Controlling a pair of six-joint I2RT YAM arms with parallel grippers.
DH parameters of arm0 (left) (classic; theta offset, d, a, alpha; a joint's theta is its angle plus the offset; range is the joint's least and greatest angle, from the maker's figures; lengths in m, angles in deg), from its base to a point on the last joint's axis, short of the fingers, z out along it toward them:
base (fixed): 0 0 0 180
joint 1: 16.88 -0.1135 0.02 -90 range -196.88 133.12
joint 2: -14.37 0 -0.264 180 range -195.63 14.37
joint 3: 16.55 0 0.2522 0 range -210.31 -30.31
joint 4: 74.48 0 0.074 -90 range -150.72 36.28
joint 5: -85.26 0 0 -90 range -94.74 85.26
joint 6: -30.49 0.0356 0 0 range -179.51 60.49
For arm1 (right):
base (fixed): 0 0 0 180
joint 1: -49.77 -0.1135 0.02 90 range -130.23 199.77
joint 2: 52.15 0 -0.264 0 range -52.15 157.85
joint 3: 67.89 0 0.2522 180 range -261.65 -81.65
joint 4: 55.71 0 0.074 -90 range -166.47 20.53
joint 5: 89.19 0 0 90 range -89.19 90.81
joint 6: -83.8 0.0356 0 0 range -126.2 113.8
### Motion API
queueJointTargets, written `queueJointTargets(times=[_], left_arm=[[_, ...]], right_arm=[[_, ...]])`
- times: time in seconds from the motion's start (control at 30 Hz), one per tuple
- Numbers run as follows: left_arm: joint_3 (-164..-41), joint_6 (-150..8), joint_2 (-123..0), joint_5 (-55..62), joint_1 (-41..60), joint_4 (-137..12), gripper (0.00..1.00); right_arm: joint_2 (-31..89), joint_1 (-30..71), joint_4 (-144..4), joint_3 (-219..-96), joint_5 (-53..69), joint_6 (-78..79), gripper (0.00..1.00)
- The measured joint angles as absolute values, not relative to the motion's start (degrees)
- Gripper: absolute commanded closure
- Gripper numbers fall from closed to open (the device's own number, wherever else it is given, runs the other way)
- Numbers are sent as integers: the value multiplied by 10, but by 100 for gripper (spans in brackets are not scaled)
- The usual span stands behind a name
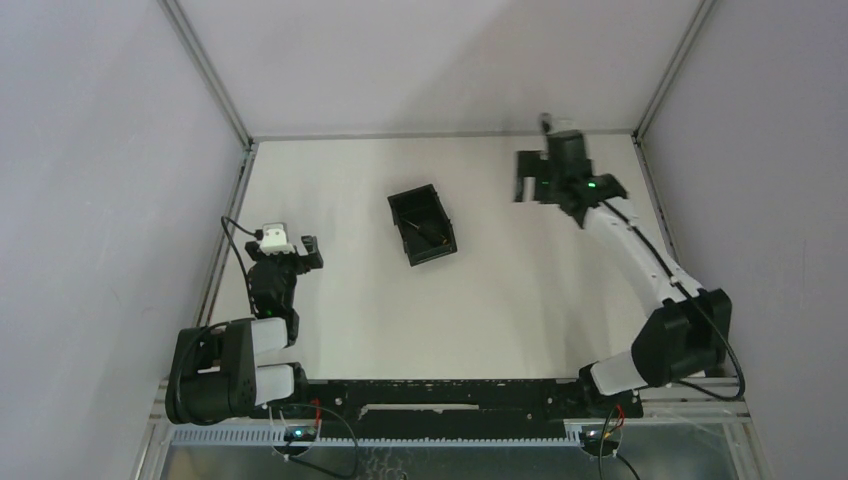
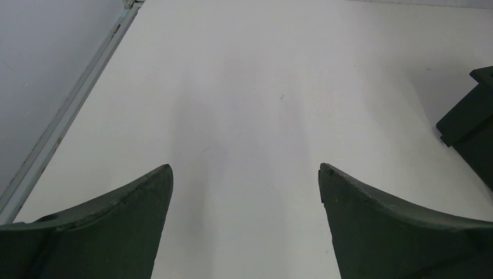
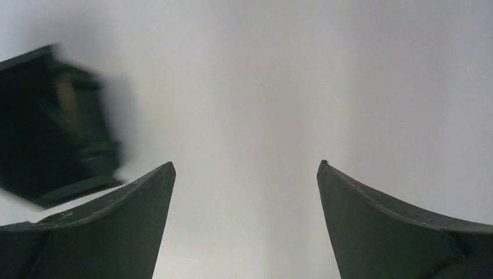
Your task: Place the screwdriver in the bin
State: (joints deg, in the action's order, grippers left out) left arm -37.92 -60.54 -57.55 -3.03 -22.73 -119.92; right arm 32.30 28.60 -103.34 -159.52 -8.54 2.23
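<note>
The screwdriver (image 1: 428, 236) lies in the bin (image 1: 400, 222). The right gripper (image 1: 528, 186), at its 2 o'clock, is spread apart, holding nothing. Swinging low could tip the bin.

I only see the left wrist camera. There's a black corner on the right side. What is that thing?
Observer: That's the bin, open at the top, near the middle of the table.
Operator: Is the screwdriver in it?
Observer: Yes, the top camera shows it lying inside.
Operator: Where's the right gripper?
Observer: Off to the bin's right, open and empty, not touching it.
</note>
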Motion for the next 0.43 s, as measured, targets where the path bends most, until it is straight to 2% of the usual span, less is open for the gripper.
queueJointTargets(times=[0.2,0.43], left_arm=[[-379,-605,-575,-30,-227,-1199,0],[-379,-605,-575,-30,-227,-1199,0]], right_arm=[[262,455,-1039,-1502,-90,32,0],[214,491,-1037,-1458,-90,39,1]])
